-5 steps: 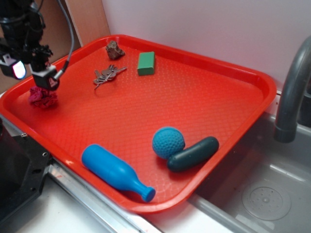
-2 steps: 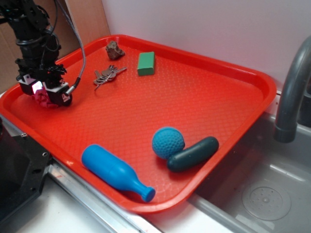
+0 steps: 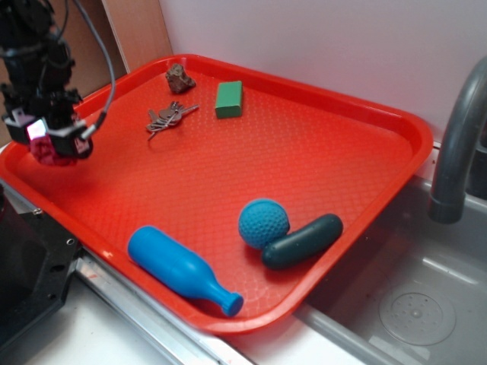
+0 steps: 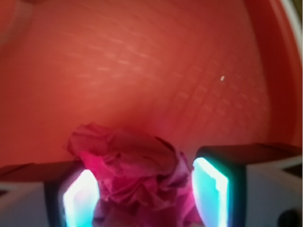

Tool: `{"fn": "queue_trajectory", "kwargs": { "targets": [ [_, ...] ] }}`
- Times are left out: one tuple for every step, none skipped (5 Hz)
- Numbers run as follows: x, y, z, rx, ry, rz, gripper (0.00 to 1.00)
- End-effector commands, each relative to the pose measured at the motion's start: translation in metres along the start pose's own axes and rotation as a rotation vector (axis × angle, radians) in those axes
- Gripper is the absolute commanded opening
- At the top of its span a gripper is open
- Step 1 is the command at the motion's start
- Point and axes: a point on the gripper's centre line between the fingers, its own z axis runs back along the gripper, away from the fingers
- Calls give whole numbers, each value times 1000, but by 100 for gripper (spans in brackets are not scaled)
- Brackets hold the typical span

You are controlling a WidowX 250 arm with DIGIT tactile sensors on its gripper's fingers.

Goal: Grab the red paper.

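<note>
red paper (image 4: pixel 137 175) pinched in the gripper (image 3: pixel 52 139) at the tray's left edge
the pads (image 4: pixel 80 201) press on both sides of the crumpled crimson wad, above the red tray (image 3: pixel 319 144); keys (image 3: pixel 169 117), green block (image 3: pixel 228 99) and blue ball (image 3: pixel 263 223) lie well apart.

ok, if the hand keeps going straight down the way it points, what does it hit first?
Likely the bare tray floor. The hand already holds the red paper, nothing else below; depth unclear.
</note>
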Motion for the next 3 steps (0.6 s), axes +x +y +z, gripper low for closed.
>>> {"fn": "queue_trajectory", "kwargs": {
  "targets": [
    [11,-54,98,-51,-134,-113,0],
    [18,-86,145,13,-193,-173,0],
    [22,-97,152,4,-203,-200,0]
  ]
}}
